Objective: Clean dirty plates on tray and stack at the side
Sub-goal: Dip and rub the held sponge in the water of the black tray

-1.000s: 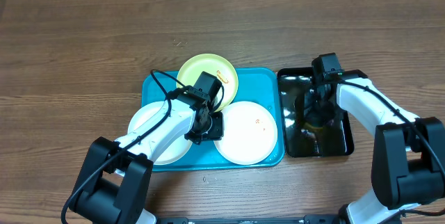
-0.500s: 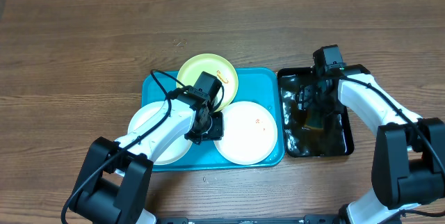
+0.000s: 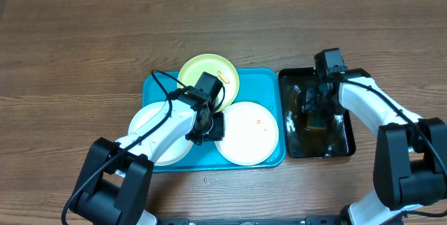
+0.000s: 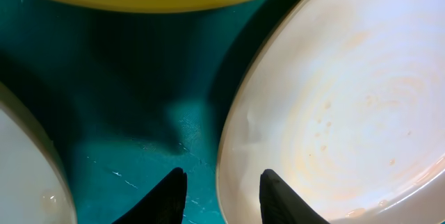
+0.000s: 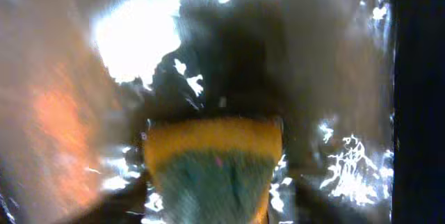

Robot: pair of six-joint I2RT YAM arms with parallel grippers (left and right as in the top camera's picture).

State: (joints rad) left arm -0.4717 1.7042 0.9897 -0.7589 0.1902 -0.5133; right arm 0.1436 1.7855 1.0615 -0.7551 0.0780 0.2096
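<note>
Found the turquoise tray [image 3: 264, 84] at the middle of the wooden table [image 3: 84, 50], carrying all three plates side by side, none stacked at the side yet. Noted the yellow-green plate [image 3: 199, 68] at the far edge, overhanging the rim, with an orange smear on its right half. Noted one white plate [image 3: 173, 154] at the near left, overhanging the left edge and partly hidden under the left arm. Noted the second white plate [image 3: 248, 138] at the near right, with small orange specks right of centre. Confirmed faint orange-brown marks on it in the left wrist view.

Located the left gripper [image 3: 206, 128] low over the tray, in the gap where the three plates meet. Observed its fingertips [image 4: 174, 193] standing narrowly apart, astride the left rim of the second white plate, one over bare tray and the other over the plate's inner face. Saw clear space between each tip and the rim.

Found the black tray [image 3: 293, 147] just right of the turquoise tray, glossy with bright reflections. Located the right gripper [image 3: 314, 112] down inside it, over a sponge [image 5: 212, 165], yellow with a green scouring face. Noted its jaws opening, now a little over half wide, with the sponge not held.
</note>
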